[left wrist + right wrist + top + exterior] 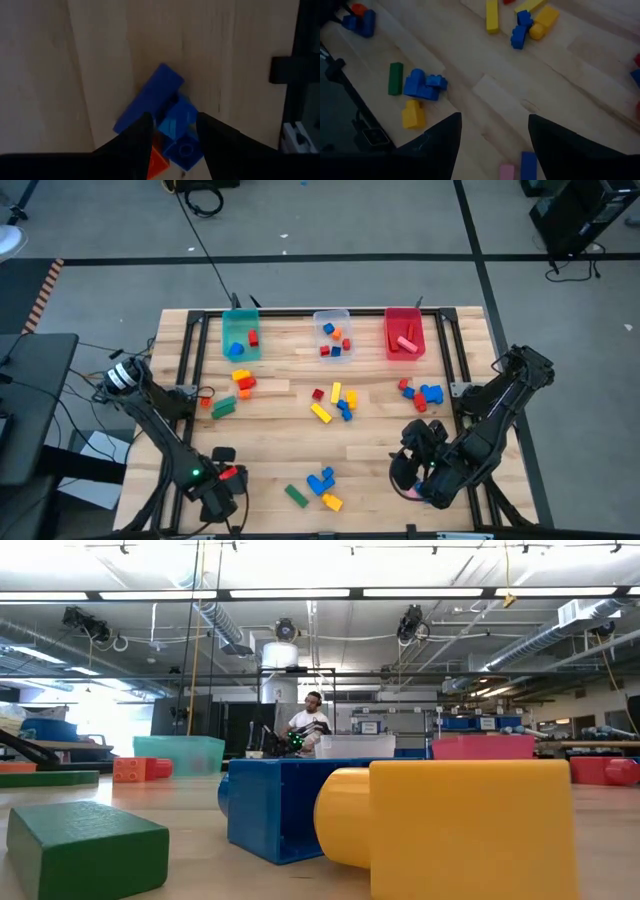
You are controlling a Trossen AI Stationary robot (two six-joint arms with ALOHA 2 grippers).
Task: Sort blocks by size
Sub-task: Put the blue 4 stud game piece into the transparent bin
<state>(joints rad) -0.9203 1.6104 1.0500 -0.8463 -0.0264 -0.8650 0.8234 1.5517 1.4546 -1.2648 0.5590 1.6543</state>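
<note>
Wooden surface (380,430) on a dark frame, grey floor around it; behind it your low view shows a workshop hall with a person (305,722) standing far back.

Three bins sit in a row along the far edge: teal bin (240,335), clear bin (333,333), red bin (404,333). Each already holds a few blocks.

Your left gripper (226,480) is low at the near left corner. Its wrist view shows the jaws partly apart, straddling a small pile: a long blue block (148,98) lying tilted, a smaller blue block (182,150) and an orange piece (156,162) between the fingers (137,142). You cannot tell whether the fingers actually touch any of them.

Your right gripper (418,475) hangs over the near right part of the surface, jaws wide apart and holding nothing. Just ahead of its fingers lie a pink block (507,171) and a blue block (528,166), side by side.

Loose blocks elsewhere:
- near edge, centre: green bar (296,496), blue cluster (321,481), yellow block (332,502)
- middle: yellow bars and small blue and red blocks (335,402)
- right side: red and blue group (422,395)
- left side: orange, red and green blocks (234,392)
</note>
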